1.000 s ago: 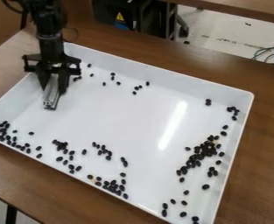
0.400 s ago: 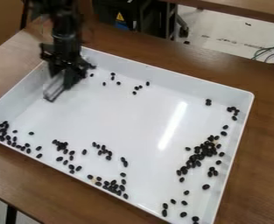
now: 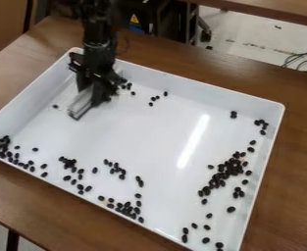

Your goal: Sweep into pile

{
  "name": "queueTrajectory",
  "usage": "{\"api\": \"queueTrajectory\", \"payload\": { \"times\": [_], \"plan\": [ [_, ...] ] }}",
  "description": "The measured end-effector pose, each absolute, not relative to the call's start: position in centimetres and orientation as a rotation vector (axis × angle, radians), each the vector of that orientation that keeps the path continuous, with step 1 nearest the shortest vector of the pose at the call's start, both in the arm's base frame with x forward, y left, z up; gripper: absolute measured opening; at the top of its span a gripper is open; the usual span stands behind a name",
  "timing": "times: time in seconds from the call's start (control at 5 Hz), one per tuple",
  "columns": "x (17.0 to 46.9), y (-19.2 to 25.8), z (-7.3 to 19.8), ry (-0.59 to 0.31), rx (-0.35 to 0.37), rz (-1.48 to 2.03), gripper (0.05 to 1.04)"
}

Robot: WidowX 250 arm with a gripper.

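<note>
My gripper hangs over the upper left part of the white tray, shut on a grey sweeping tool whose lower edge is at the tray floor. Dark beans sit just right of the gripper, and one bean lies left of the tool. A dense cluster of beans is at the right side. More beans gather in the left corner, and others are scattered along the near wall. Part of the tool is hidden behind the gripper.
Raised walls surround the tray on a brown wooden table. Behind the table stand dark equipment and, at the right, some cables. A few beans lie near the far wall.
My gripper has moved right along the far left part of the tray with the tool. Beans near the far wall now sit bunched beside it, and a single bean shows to its left.
</note>
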State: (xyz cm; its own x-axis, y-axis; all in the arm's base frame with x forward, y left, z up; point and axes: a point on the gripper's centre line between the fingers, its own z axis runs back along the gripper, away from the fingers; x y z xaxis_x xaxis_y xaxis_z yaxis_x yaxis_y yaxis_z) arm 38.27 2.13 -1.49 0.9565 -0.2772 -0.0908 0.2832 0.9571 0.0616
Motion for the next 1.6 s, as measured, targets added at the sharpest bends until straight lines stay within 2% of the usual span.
{"api": "queueTrajectory", "payload": {
  "times": [0.2, 0.4, 0.6, 0.8, 1.2, 1.4, 1.6],
  "plan": [
    [38.1, -2.4, -1.6, 0.125, 0.080, -0.365, 0.360],
    [37.9, -5.0, -1.4, 0.115, 0.041, -0.384, 0.360],
    [36.3, -13.6, -0.7, 0.062, 0.020, -0.564, 0.360],
    [34.0, -18.4, -0.5, 0.067, 0.007, -0.648, 0.360],
    [32.9, -18.1, 0.0, 0.079, -0.042, -0.563, 0.360],
    [32.9, -16.1, 0.2, 0.078, -0.022, -0.476, 0.360],
    [33.1, -12.7, 2.7, 0.045, -0.022, -0.296, 0.360]
  ]
}}
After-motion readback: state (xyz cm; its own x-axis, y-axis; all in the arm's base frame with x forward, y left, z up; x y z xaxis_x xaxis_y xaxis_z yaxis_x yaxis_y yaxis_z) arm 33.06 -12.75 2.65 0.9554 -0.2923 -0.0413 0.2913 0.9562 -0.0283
